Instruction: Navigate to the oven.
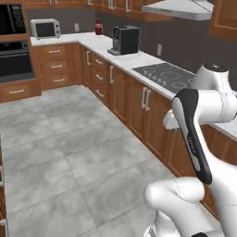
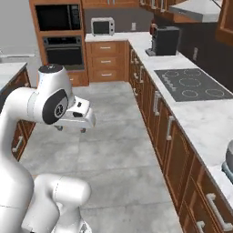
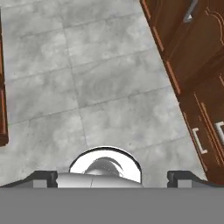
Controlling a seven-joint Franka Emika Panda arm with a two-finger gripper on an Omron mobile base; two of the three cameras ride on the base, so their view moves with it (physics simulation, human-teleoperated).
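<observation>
The oven is set in a wood-framed wall unit at the far end of the kitchen, with a black glass door and a grey bar handle. In the right base view the oven stands ahead to the left past open floor. My gripper hangs over the grey tiled floor and points down. Its fingertips are spread wide with nothing between them, so it is open. From the right base camera the gripper sits at mid-height at the end of the folded arm, far from the oven.
A black built-in microwave sits above the oven. A small silver microwave, a coffee machine and a cooktop line the right counter. Wooden cabinets run along the right, and an island counter stands left.
</observation>
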